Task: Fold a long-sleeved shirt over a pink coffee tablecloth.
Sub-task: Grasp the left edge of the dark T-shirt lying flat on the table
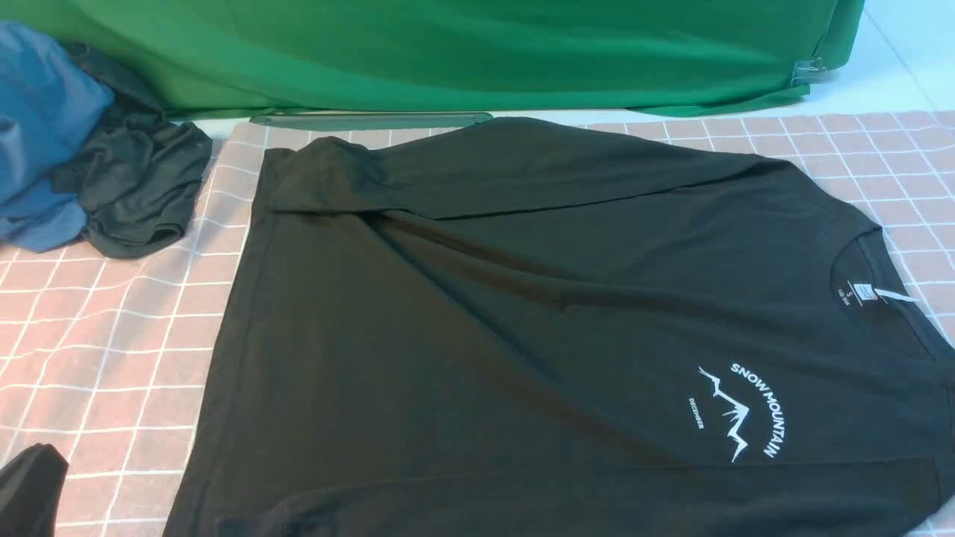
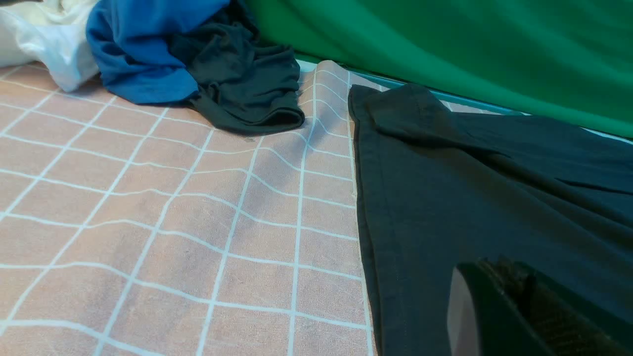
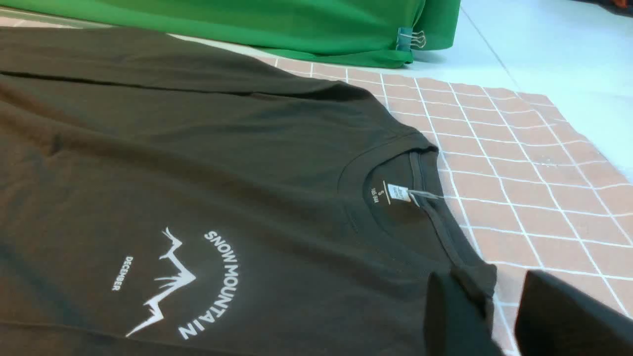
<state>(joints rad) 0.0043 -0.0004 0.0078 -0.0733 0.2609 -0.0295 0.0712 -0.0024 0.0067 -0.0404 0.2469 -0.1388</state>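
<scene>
On pink tablecloth [image 1: 112,335]: blk shirt [image 1: 485,313] spread | L gripper [image 2: 494,289] closed, nothing held | R gripper [image 3: 499,301] jaws apart, empty

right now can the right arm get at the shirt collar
Probably yes: the right claw is open close by the collar, which lies flat and uncovered; nothing stands between them.

Light is soft and even. The long-sleeved shirt [image 1: 522,313] reads as black with a clear white print, its folds faint. A slight shadow edges the dark grey garment [image 1: 142,194]. The left end effector [image 2: 514,306] and right end effector [image 3: 499,296] sit blurred at lower right of their wrist views.
</scene>
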